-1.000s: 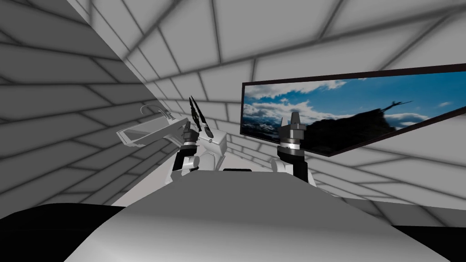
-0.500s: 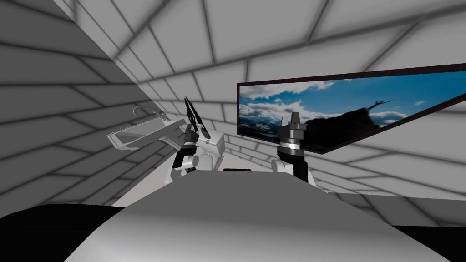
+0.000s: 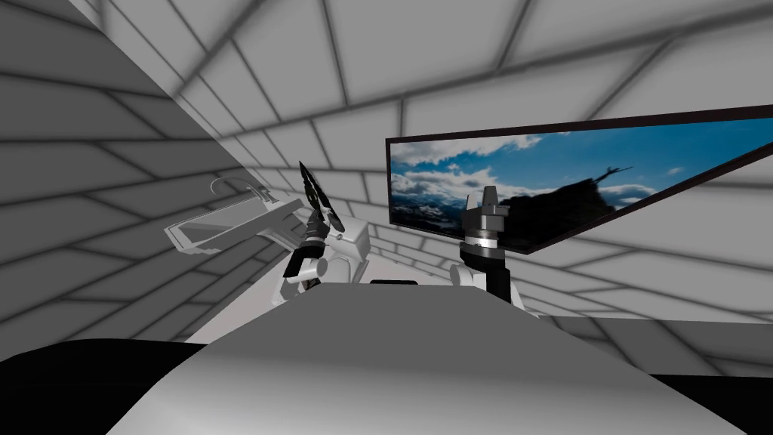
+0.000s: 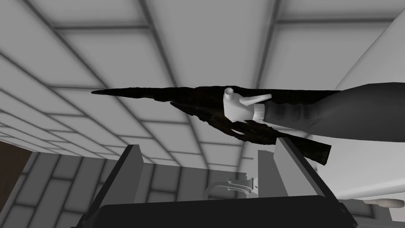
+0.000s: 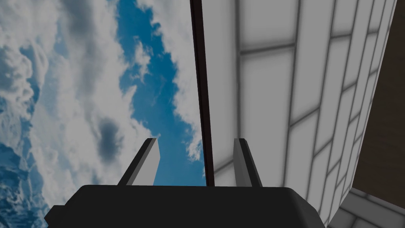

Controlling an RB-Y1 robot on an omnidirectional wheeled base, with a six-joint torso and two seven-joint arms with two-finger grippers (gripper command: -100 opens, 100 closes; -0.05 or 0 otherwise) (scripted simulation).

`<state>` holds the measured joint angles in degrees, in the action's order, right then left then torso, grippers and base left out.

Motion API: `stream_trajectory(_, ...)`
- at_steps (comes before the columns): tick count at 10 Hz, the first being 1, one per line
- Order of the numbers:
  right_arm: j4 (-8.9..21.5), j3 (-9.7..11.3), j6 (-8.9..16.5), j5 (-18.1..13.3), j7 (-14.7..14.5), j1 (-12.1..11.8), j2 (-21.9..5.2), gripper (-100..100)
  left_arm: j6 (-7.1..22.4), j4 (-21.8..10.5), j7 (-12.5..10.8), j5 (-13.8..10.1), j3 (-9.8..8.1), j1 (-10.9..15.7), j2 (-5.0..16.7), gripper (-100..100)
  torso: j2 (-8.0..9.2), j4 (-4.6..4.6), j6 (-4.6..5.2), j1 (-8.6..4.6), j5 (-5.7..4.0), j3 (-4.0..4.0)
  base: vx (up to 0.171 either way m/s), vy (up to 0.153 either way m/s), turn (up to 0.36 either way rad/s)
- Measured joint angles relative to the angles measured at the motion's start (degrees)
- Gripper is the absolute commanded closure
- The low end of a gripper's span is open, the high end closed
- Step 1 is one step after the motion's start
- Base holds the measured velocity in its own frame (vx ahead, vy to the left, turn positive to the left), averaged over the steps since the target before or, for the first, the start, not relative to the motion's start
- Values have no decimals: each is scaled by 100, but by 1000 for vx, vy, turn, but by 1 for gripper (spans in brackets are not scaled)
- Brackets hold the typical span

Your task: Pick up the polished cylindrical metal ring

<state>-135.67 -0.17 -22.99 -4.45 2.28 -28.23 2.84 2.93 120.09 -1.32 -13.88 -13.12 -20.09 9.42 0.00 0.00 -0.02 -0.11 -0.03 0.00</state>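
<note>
Sink (image 3: 215, 226) and framed sky picture (image 3: 574, 174) have slid leftward across the head view. This is a turn of the robot's own body, not a shift of the fittings, and the right arm holds its raised pose while the left has tilted slightly to the right. Nearest, the left gripper (image 4: 205, 144) stands wide open and empty, its forearm lifted and aimed up at the tiled wall (image 4: 197, 39) beside the sink. Just beyond its fingertips lies a black jagged shape (image 4: 158, 95) with a small white nozzle-like piece (image 4: 236, 109) against it; what it is cannot be told. The right gripper (image 5: 196, 139), upright on a near-vertical forearm, is parted more narrowly with nothing between its fingers, and faces the picture's dark frame. Where the ring lies cannot be told from here. The task looks to be at the search-and-approach stage. The next move calls for finding the ring, probably near the sink, then bringing the open left gripper around it.
</note>
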Motion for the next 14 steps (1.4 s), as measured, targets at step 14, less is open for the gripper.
stream_trajectory(14, 0, -1, 0, 0, 0, -1, 0, 0, 2205, -585, -531, -524, -520, -81, -183, -100, -16, -3, -2, 11, 2, -9, 39, -31, 20)
